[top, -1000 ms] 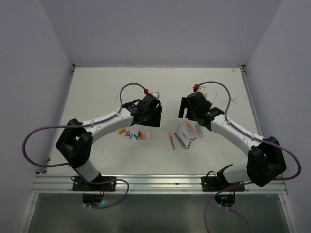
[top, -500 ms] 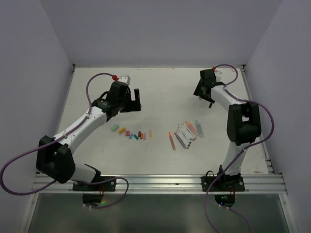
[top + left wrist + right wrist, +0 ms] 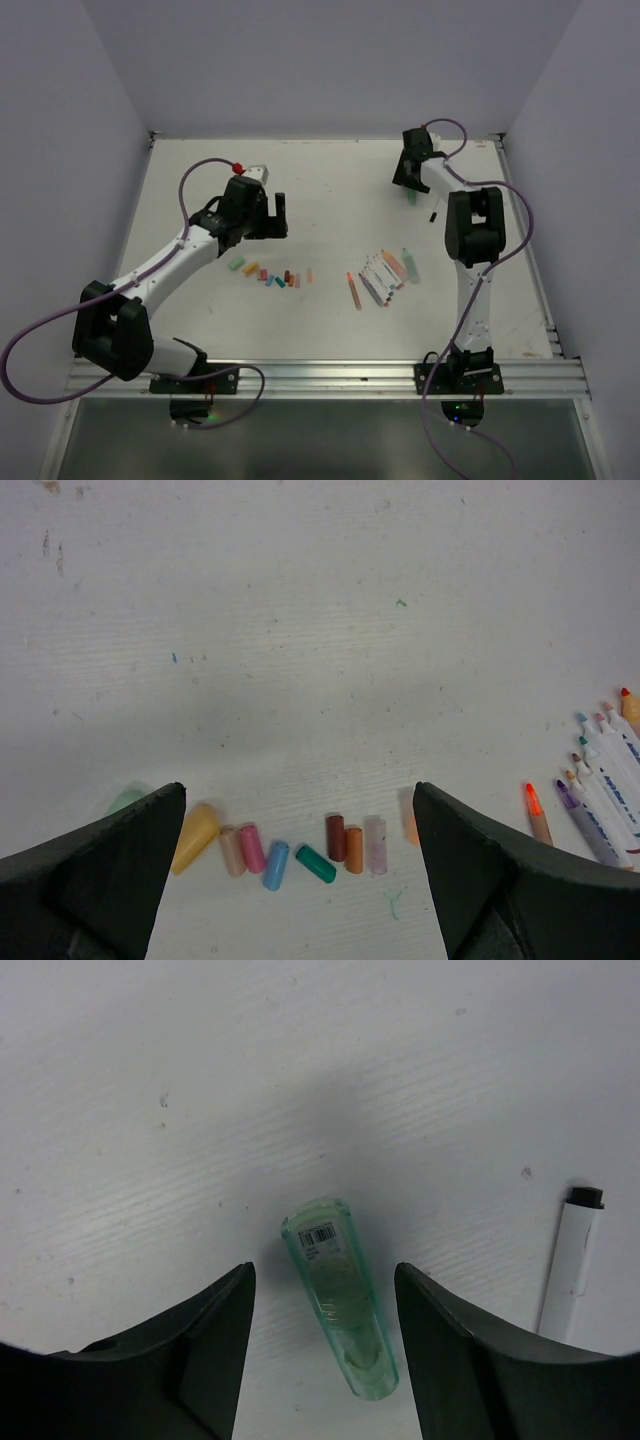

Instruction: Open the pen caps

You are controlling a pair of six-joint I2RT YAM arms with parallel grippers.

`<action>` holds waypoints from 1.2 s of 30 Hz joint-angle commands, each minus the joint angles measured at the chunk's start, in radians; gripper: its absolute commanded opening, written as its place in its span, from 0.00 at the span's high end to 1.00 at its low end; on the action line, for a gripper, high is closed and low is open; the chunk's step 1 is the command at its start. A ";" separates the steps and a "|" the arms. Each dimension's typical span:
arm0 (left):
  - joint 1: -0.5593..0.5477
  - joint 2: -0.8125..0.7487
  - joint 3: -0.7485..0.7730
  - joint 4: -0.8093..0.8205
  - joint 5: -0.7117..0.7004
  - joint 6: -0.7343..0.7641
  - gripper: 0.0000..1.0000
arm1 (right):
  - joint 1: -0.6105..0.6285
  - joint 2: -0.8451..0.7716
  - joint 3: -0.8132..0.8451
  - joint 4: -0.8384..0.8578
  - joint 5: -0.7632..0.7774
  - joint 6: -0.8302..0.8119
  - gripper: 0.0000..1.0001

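Observation:
Several pen caps [image 3: 315, 863] lie in a loose row on the white table: yellow, beige, pink, blue, green, dark red, orange and pale pink. My left gripper [image 3: 299, 786] hangs above them, open wide and empty; its left finger partly hides a mint cap [image 3: 125, 800]. From above, the left gripper [image 3: 268, 220] is just behind the cap row [image 3: 272, 276]. The uncapped pens [image 3: 385, 270] lie fanned at mid-right. My right gripper [image 3: 325, 1265] is open, straddling a pale green highlighter [image 3: 340, 1300] without touching it, at the far right back [image 3: 409, 185].
A white pen with a black cap [image 3: 572, 1260] lies just right of the right gripper, also seen from above [image 3: 434, 214]. The table's back edge and right rail [image 3: 520, 230] are close to the right arm. Pen tips [image 3: 600, 780] show at the left wrist view's right edge.
Both arms swung out from the middle: the left one back-left, opening wide; the right one to the far back right, where its jaws narrowed around the green highlighter.

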 commanded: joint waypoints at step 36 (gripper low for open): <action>-0.172 -0.071 -0.247 0.702 0.197 -0.320 0.18 | 0.420 -0.727 -0.673 0.465 -0.259 0.382 0.84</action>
